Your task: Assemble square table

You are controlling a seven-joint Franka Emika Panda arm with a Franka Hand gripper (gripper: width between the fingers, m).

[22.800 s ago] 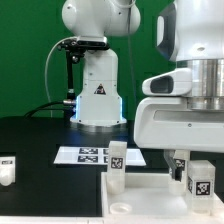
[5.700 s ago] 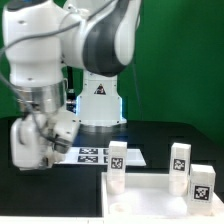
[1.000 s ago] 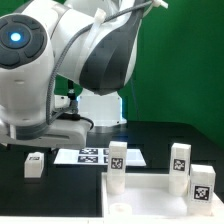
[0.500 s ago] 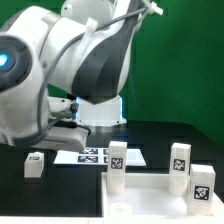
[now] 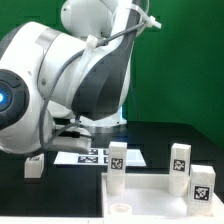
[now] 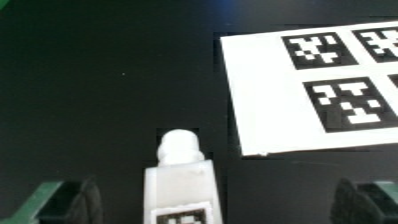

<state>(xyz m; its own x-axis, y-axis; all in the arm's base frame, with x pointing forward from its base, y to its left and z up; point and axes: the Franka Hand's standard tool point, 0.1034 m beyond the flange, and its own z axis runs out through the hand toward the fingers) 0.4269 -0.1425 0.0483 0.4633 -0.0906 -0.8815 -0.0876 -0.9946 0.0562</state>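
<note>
Currently listed: one short white plastic block leg (image 6: 178, 180) with a black-and-white marker tag, lying on the black table (image 6: 107, 80).
- Position: between the fingers of the gripper (image 6: 214, 203), which are spread fully wide and hold nothing. It sits nearer one finger than the other.
- Long axis: crosswise to the line between the fingers, with the peg end near a corner of the marker board (image 6: 320, 80).
- Exterior view: at nine o'clock from the white square plastic tabletop with raised rim (image 5: 150, 193), well apart.
- Tabletop contents: three upright white legs (image 5: 117, 165) at about eleven, one and three o'clock. They stand inside the rim.
- Likely next: centre, descend, close.
</note>
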